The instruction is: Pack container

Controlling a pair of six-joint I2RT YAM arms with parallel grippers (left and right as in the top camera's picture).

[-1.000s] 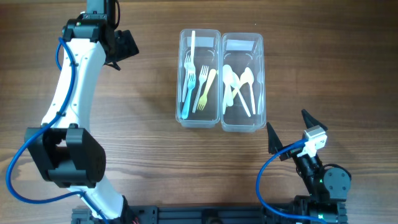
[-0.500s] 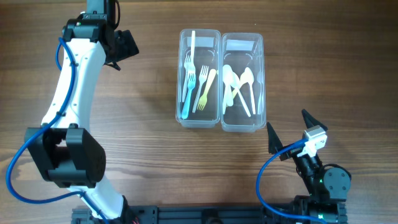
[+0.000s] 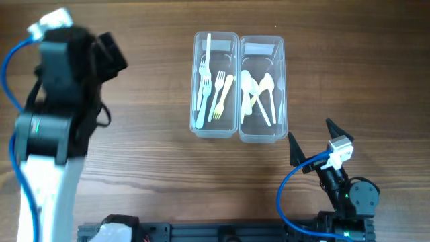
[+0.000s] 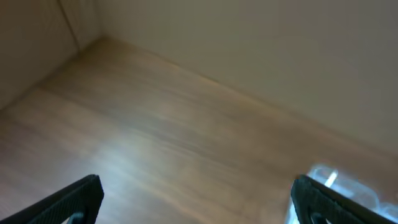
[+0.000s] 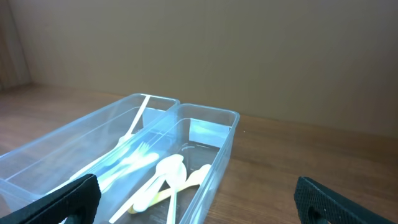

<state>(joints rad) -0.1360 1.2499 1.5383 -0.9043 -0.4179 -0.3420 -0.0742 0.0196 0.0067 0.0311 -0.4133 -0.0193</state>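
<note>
Left fingers [image 4: 69, 202] gape empty, arm [image 3: 50, 114] lifted leftward from the containers [image 3: 239, 47].

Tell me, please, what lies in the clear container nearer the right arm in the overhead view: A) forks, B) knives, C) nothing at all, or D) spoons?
D: pale spoons lie in the right-hand container, while the forks are all in the left-hand container beside it.
</note>
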